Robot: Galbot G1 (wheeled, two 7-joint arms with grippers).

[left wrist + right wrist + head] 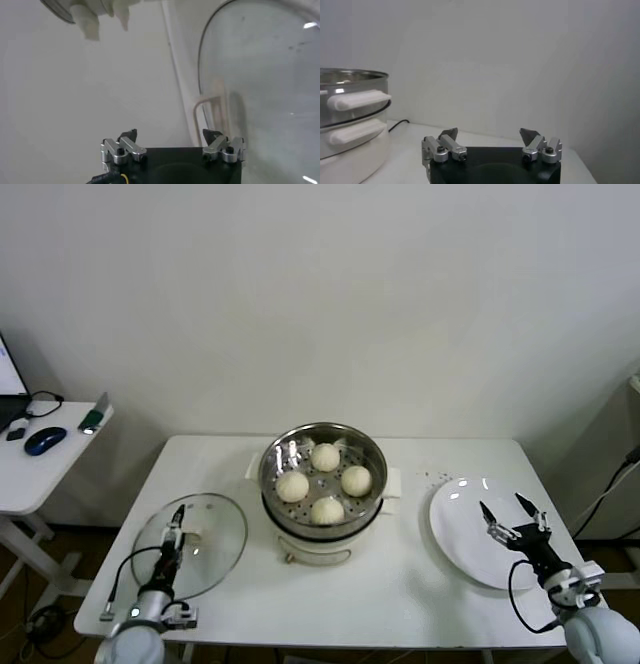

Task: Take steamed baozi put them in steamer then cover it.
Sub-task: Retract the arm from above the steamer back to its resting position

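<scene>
Four steamed baozi (324, 471) sitting on the perforated tray inside the steamer (276, 482), at the middle of the white surface (400, 584). Steamer uncovered. Cover (215, 534) lying flat on the surface to the steamer's left, near the front edge, cream bar handle (216, 111) up. Left claw (177, 520) hovering over the cover's left part, fingers spread wide, holding nothing. White plate (462, 534) lying to the steamer's right, bare. Right claw (513, 509) poised above the plate's near-right part, fingers likewise wide apart and holding nothing. Side desk (30, 474) at far left carrying a blue mouse (45, 440).
</scene>
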